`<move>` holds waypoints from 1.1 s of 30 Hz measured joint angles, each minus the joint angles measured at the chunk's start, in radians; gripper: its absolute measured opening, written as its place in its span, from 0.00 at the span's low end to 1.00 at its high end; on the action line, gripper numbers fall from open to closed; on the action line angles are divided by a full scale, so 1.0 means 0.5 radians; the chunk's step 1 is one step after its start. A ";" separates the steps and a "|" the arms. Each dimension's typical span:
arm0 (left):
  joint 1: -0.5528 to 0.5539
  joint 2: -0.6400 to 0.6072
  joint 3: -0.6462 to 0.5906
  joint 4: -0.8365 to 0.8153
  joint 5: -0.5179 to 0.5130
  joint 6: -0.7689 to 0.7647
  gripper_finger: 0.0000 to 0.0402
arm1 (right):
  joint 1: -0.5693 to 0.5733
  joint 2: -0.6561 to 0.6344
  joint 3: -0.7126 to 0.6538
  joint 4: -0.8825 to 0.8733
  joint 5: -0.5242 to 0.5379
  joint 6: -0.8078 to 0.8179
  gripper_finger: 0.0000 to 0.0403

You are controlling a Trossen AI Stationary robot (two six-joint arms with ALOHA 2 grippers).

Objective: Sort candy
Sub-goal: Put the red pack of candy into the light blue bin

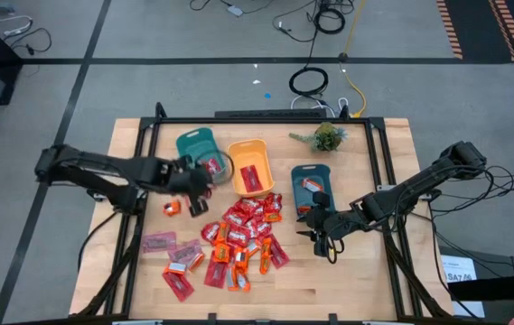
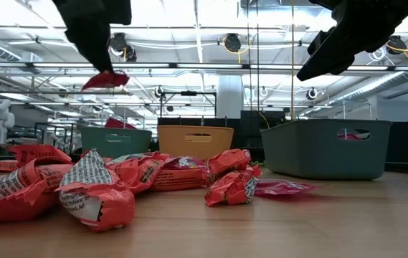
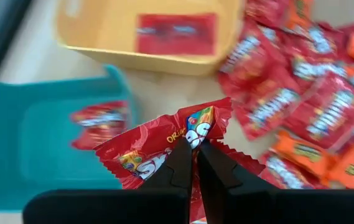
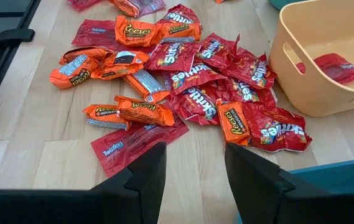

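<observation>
A pile of candy (image 1: 241, 236), mostly shiny red packets with some orange ones, lies in the middle of the table. A few pale pink packets (image 1: 159, 242) lie to its left. My left gripper (image 1: 199, 188) is raised between the pile and the left teal bin (image 1: 195, 146), shut on one red candy packet (image 3: 158, 149). That bin has a red packet (image 3: 99, 122) in it. The orange bin (image 1: 249, 167) also holds a red packet. My right gripper (image 4: 195, 171) stands open, right of the pile, by the right teal bin (image 1: 311, 181). My left gripper pinches the red packet between its two fingers near one crimped end (image 3: 196, 132). The fingers (image 2: 96, 50) come slanting down from above. The packet (image 2: 105, 79) hangs just below their tips, lifted clear of the table and the pile.
A small green plant (image 1: 324, 137) stands at the table's far side, behind the right teal bin. One orange candy (image 1: 171, 208) lies alone left of the pile. Bare wood shows along the near edge (image 1: 347, 289) and at the right.
</observation>
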 joint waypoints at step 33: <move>1.253 -0.092 -0.333 0.444 0.461 0.635 0.11 | 0.000 0.001 0.000 -0.008 0.001 -0.015 0.39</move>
